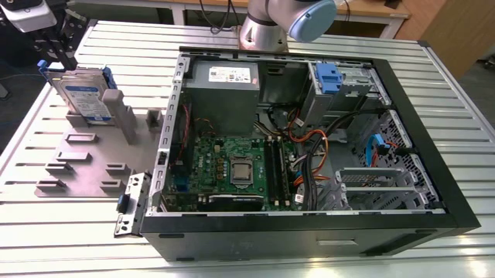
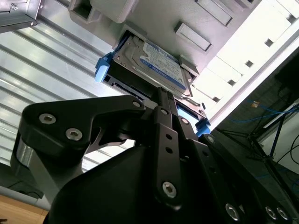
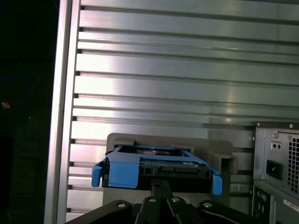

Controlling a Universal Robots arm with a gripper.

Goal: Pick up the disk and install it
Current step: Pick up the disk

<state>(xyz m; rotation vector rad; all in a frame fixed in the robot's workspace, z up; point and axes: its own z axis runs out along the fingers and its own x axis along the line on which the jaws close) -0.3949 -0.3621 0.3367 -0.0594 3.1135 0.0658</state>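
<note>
While the disk [image 1: 87,98] stood upright on its edge in a grey slotted holder [image 1: 124,116], my end effector [image 1: 66,58] hung directly above it, at the exterior view's far left. The holder sat on a grey plate [image 1: 85,168] on the ribbed metal desk [image 1: 62,231], just beside the open computer case [image 1: 410,110] and outside it.

The disk was a silver slab with a white and blue label, framed by a blue plastic carrier. In the second wrist view, my end effector [image 2: 163,95] reached the disk's [image 2: 156,63] near edge, between the carrier's two blue corners. From these angles I could not tell whether my end effector was clamped on that edge or merely resting against it.

I judged the risks as follows. A hold on so thin an edge could slip, dropping the disk back into the holder or onto the plate. A lift that was not straight could jam the carrier in its slot and drag the holder along. On the way over, the case's raised wall could catch the hanging disk.
</note>
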